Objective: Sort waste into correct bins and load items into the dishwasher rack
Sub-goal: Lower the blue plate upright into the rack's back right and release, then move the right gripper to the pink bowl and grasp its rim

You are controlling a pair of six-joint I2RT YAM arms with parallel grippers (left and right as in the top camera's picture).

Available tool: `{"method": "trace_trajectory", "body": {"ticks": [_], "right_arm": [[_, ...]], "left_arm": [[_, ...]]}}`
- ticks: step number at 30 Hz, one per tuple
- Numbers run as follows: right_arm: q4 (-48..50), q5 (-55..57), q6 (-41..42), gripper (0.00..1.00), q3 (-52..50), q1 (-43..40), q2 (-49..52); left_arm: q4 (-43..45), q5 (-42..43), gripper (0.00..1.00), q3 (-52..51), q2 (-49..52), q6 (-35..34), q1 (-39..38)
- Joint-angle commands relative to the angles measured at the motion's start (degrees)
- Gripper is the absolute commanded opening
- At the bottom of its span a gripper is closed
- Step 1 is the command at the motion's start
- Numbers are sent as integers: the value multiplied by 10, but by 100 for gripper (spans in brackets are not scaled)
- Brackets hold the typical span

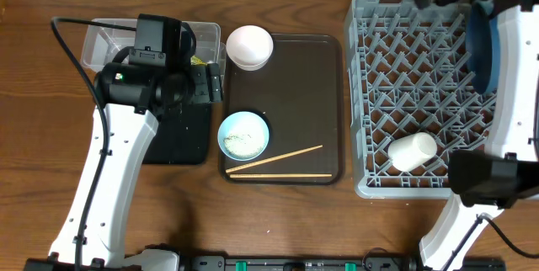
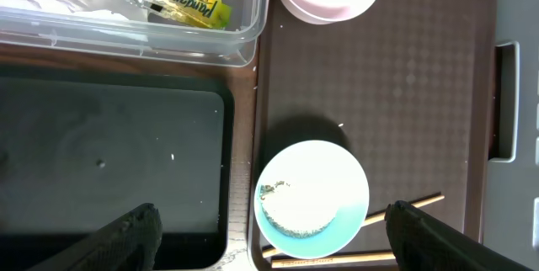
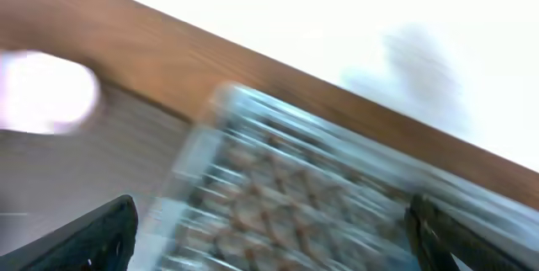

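At the left edge of the brown serving tray (image 1: 303, 94), left gripper (image 2: 271, 210) hangs wide open and empty near the light-blue bowl (image 2: 337, 178) of rice scraps (image 2: 290, 212), chopsticks (image 1: 278, 160) just beside it; a slipped rim pinch could tip scraps onto the tray or knock the chopsticks.

Light-blue bowl (image 1: 244, 135) with rice scraps (image 2: 290, 212) beside two chopsticks (image 1: 278, 157); white cup (image 1: 412, 151) in rack (image 1: 396, 61).
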Motion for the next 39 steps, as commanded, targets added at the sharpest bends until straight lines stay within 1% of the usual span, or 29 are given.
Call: {"method": "trace_trajectory", "body": {"ticks": [1,3,4,5,10,15,17,20,26,27,29,32,36,39], "right_arm": [[-8,-216,92,99,-1,19,16],[-24,-193,123,94,-1,43,25],[-33,-171,136,89,-1,57,31],[-39,-150,152,86,-1,70,35],[-45,-23,228,83,-1,155,63],[-11,113,323,82,-1,231,97],[9,149,357,79,-1,252,113],[47,186,402,70,-1,282,148],[115,195,456,65,-1,310,236],[122,193,456,65,-1,313,248],[134,193,461,60,-1,317,271],[152,187,463,59,-1,324,303],[160,186,463,52,-1,330,333],[160,186,463,44,-1,332,347]], "left_arm": [[-2,-5,88,5,0,3,-1],[-2,-5,88,5,0,3,-1],[-2,-5,88,5,0,3,-1],[-2,-5,88,5,0,3,-1],[-2,-5,88,5,0,3,-1],[-2,-5,88,5,0,3,-1],[-2,-5,88,5,0,3,-1],[-2,-5,88,5,0,3,-1],[-2,-5,88,5,0,3,-1],[-2,-5,88,5,0,3,-1],[-2,-5,88,5,0,3,-1],[-2,-5,88,5,0,3,-1],[-2,-5,88,5,0,3,-1],[-2,-5,88,5,0,3,-1]]}}
